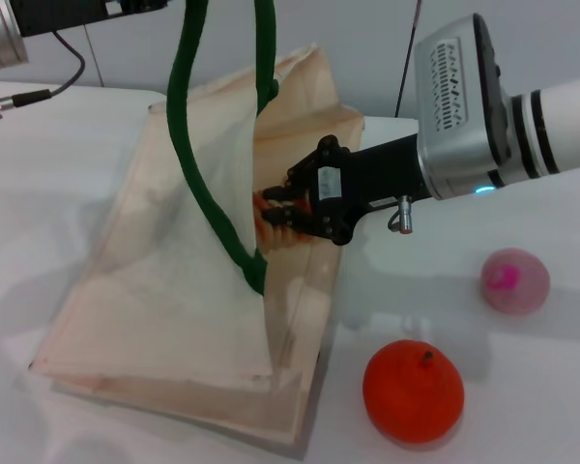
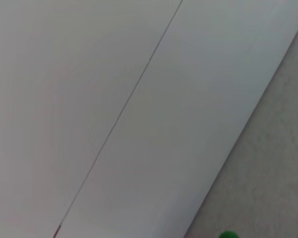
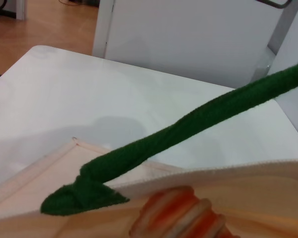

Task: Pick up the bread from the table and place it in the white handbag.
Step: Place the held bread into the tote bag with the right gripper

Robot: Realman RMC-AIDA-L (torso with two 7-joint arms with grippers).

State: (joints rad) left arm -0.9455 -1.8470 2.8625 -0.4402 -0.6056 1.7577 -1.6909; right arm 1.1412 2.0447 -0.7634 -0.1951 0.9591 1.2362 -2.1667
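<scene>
The white handbag (image 1: 174,280) lies slanted on the table (image 1: 39,193). One side of it is lifted by its green rope handles (image 1: 198,164), which rise out of the top of the head view. My right gripper (image 1: 288,208) is at the bag's open mouth, shut on the bread (image 1: 269,224), whose orange and cream ridges show just inside the opening. In the right wrist view the bread (image 3: 179,215) sits under the bag's rim, below a green handle (image 3: 188,124). My left arm (image 1: 0,39) is at the top left and its gripper is out of view. A bit of green handle (image 2: 228,234) shows in the left wrist view.
An orange fruit (image 1: 413,391) sits on the table near the front right. A pink ball (image 1: 514,280) lies to the right, below my right arm. A cable (image 1: 68,77) runs at the back left.
</scene>
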